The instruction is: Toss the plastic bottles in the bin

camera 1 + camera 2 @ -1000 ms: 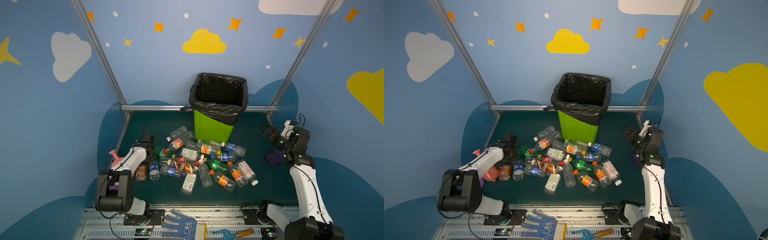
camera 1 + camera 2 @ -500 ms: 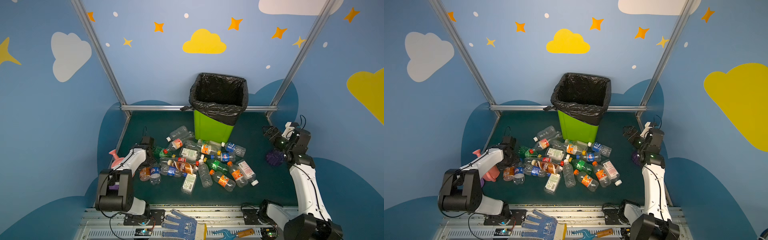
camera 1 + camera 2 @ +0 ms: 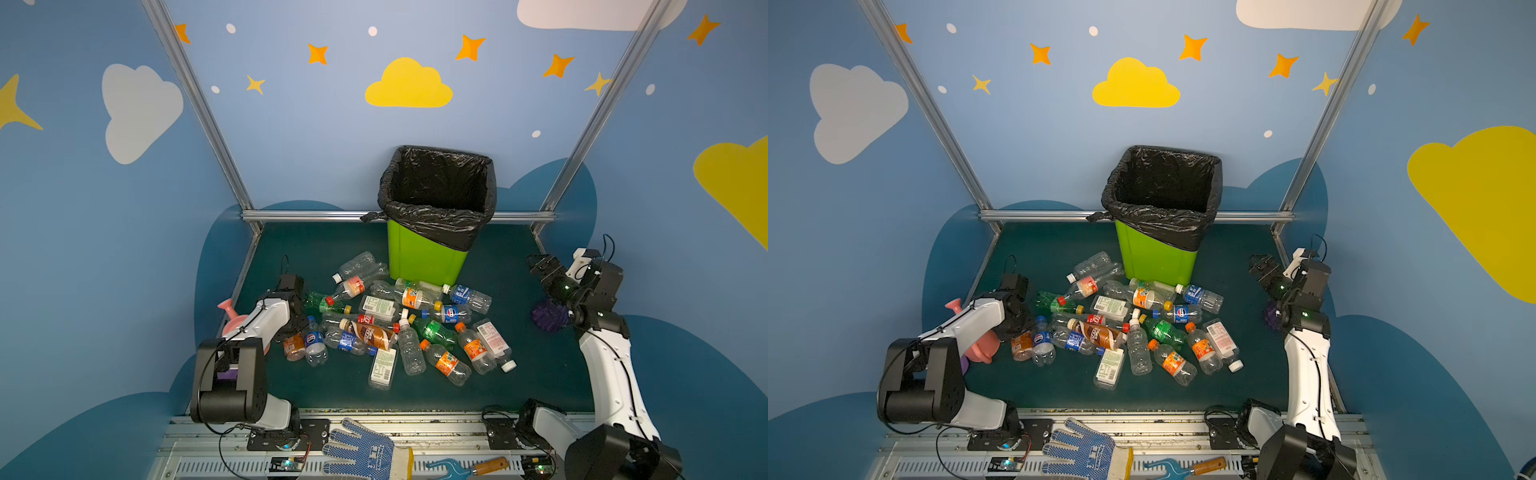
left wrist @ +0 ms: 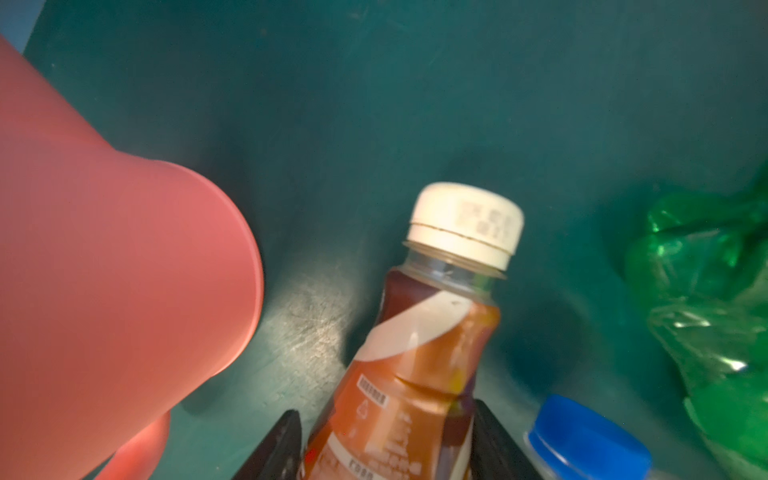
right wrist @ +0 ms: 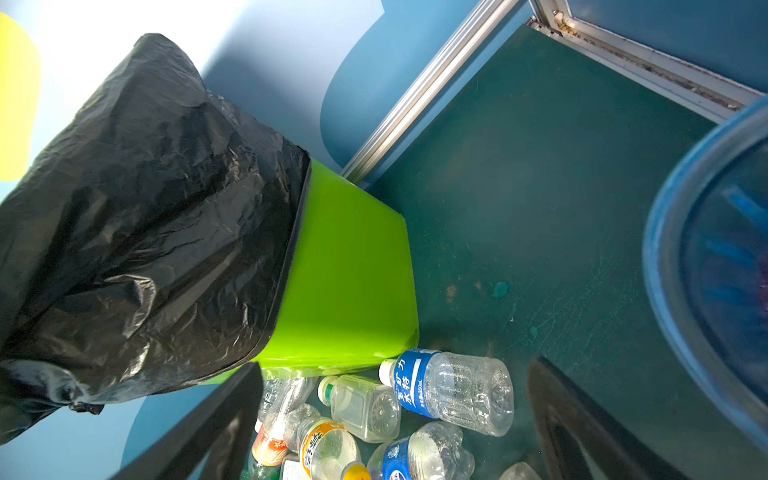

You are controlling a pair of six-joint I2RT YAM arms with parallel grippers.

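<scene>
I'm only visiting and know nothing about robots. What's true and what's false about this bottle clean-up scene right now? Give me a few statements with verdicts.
1. The bin is lined with a black bag. True.
2. The right gripper holds a bottle. False: its jaws stand wide open and empty, above the table.
3. The left gripper has a white-capped brown bottle between its jaws. True.
4. All the bottles are in the bin. False: many lie heaped on the table in front of it.
5. The pink watering can stands by the right arm. False: it is beside the left arm.
</scene>
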